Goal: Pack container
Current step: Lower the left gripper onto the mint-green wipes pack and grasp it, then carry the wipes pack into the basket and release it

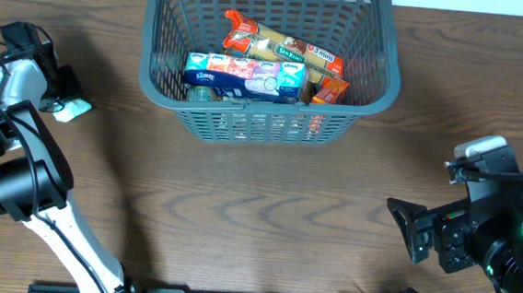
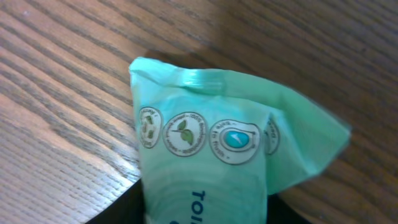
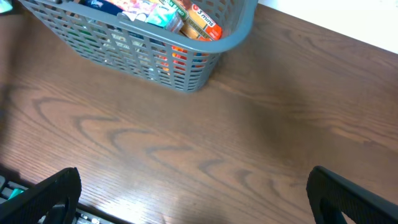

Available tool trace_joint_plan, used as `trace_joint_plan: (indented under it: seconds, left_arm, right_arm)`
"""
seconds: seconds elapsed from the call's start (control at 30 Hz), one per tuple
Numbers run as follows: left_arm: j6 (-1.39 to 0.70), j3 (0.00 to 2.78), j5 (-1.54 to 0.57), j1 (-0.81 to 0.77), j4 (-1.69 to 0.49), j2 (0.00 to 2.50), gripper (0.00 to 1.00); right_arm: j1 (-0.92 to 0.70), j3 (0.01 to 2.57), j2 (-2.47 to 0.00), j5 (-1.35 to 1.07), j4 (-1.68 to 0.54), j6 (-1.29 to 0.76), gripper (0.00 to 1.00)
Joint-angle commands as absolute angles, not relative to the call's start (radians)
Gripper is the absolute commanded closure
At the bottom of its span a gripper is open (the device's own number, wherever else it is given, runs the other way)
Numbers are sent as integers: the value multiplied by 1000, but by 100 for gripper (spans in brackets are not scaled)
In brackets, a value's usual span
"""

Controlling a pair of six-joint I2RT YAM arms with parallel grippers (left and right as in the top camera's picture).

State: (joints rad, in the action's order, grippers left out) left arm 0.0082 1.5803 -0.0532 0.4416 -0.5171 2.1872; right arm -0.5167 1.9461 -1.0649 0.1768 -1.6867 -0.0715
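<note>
The container (image 1: 384, 89) stands upright on the wooden surface (image 1: 257, 211) at the upper centre of the overhead frame; its far edge is cut off by the top of the picture; it is partly filled.

Inside, a blue-and-white tissue pack (image 1: 244, 75) lies lengthwise along the near wall; a long pasta packet (image 1: 291, 53) lies behind it, slanting down toward the right; an orange box (image 1: 331, 90) is wedged into the lower right corner; something dark sits under the tissue pack, too hidden to name. The goods lie flat and close together; in my judgement this keeps the far part of the floor free for more.

One item is seen outside the basket: a mint-green packet (image 1: 75, 108) at the upper left of the overhead frame, well apart from the container. The left end effector (image 1: 65, 101) is at it. In the left wrist view the packet takes up the lower middle of the frame, sealed end pointing away, with dark shapes at the bottom on either side. Whether the jaws press on the packet or only flank it cannot be told; nor whether it rests on the surface or is raised. I judge the step in hand to be the pick-up of this packet.

The right end effector (image 3: 193, 205) is spread wide and holds nothing; its fingers (image 3: 53, 193) sit in the lower corners of its own view. It stands at the lower right of the overhead frame, well apart from the basket, probably to leave the route clear.
</note>
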Motion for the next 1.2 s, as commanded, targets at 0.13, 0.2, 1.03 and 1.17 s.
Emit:
trace_joint_plan:
  seconds: [0.13, 0.2, 1.03, 1.17]
  left_arm:
    - [-60, 1573, -72, 442, -548, 2186, 70]
    - [-75, 1575, -72, 442, -565, 2165, 73]
    - [-84, 1591, -239, -15, -419, 1403, 81]
    - [-84, 1591, -228, -106, -369, 1497, 81]
  right_arm:
    - [-524, 1946, -1065, 186, -1689, -66, 1]
    - [-524, 1946, -1065, 186, -1689, -65, 1]
    - [-524, 1946, -1065, 186, -1689, -66, 1]
    - [-524, 1946, -1065, 186, -1689, -66, 1]
